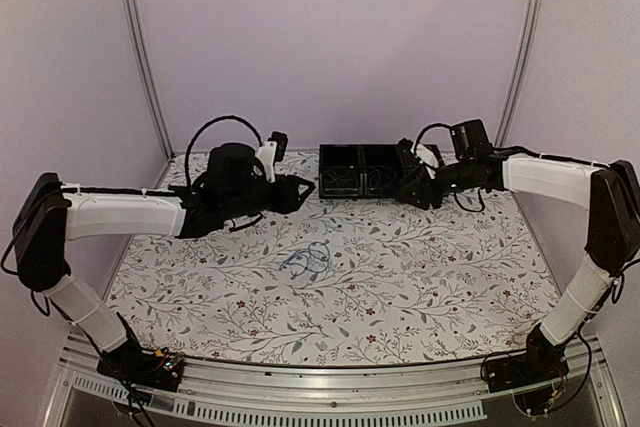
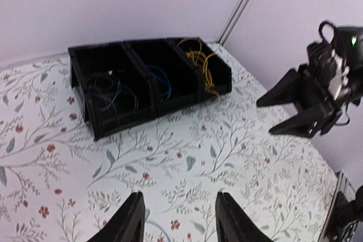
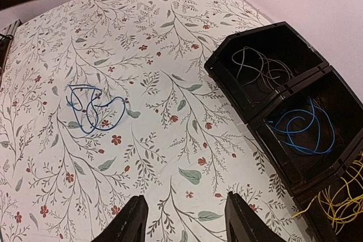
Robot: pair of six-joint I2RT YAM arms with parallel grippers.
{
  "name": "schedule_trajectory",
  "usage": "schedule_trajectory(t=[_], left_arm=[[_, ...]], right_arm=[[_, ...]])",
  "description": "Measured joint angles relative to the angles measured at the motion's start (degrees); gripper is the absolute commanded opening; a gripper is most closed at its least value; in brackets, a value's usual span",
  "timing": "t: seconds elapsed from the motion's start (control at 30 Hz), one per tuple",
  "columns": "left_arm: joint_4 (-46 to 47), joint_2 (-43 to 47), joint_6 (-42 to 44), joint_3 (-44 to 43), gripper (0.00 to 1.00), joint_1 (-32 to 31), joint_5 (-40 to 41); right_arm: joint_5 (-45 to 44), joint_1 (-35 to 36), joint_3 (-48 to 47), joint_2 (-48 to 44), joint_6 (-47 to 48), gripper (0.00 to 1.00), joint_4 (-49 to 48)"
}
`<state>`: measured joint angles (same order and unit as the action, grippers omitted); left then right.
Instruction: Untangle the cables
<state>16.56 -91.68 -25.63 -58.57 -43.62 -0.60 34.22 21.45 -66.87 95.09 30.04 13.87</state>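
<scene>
Left gripper (image 2: 180, 223): open, fingers spread and empty, hovering above the floral tablecloth (image 1: 440, 277) to the left of the bin.
Right gripper (image 3: 187, 225): also open, nothing between its fingers, raised just beside the bin's right end.
Loose tangle (image 3: 93, 109): thin blue cables looped over one another, lying on the cloth near the table's middle, well apart from both grippers.
Black bin (image 2: 130, 122): at the far middle of the table, with three compartments. Dark and whitish cables (image 3: 262, 67) lie in the left one, a blue coil (image 3: 303, 128) in the middle, and yellow cables (image 2: 199, 59) in the right, some hanging over the rim.
Handling: the cords look light, limp and slippery, so a quick pull would likely drag neighbouring loops along.
Where to grip: probably an outer loop or free end at the tangle's edge, pinched low against the cloth, not the crossed centre.
Risk: so thin a strand may slip from between the fingers, and tugging on the crossing could tighten it.
</scene>
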Motion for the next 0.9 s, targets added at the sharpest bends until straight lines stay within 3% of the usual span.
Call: schedule_trajectory(t=[0.23, 0.57, 0.9], left_arm=[[-6.8, 3.7, 1.6, 16.6, 0.50, -5.4, -0.1], [-12.0, -0.2, 5.5, 14.1, 0.40, -6.4, 6.7], [-14.8, -5.8, 7.6, 10.3, 0.04, -6.4, 7.4]], right_arm=[[1.9, 4.0, 0.0, 0.8, 1.8, 0.50, 1.0], [2.4, 5.0, -0.2, 2.6, 2.4, 0.50, 2.9], [2.4, 5.0, -0.3, 2.6, 2.4, 0.50, 3.0]])
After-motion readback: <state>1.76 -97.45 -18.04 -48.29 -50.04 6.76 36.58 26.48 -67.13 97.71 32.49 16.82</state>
